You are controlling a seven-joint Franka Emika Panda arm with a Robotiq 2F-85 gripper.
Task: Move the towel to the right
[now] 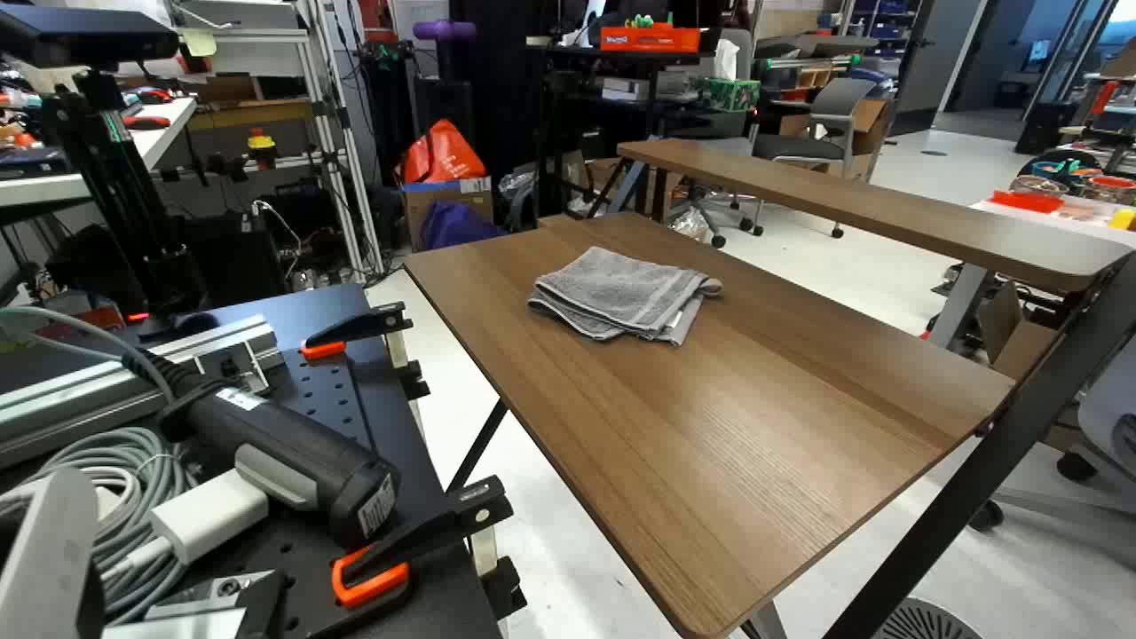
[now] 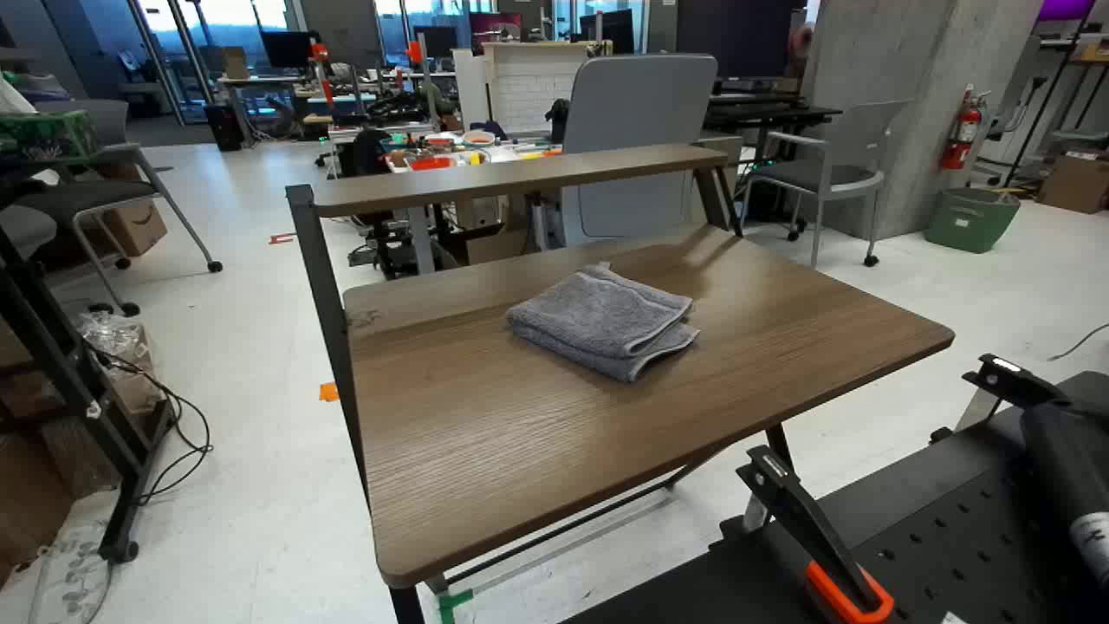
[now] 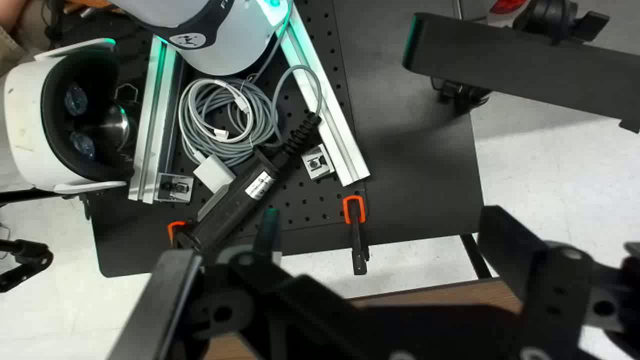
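While a strip of pale floor [image 3: 415,265] shows between them, the brown bench [image 1: 710,444] and the black bench [image 3: 425,200] stand close together in all three views. Near the middle of the brown one lies the towel [image 2: 598,316], grey, folded, its layered edges uneven. My jaws stand wide apart across the lower part of the wrist view. On the black bench I see a black handheld tool [image 3: 227,207], beside it a coil of grey cable [image 3: 262,117], then a small white adapter [image 3: 214,172].

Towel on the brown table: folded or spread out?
Folded. In both exterior views, the grey towel shows stacked layers along its near edges.
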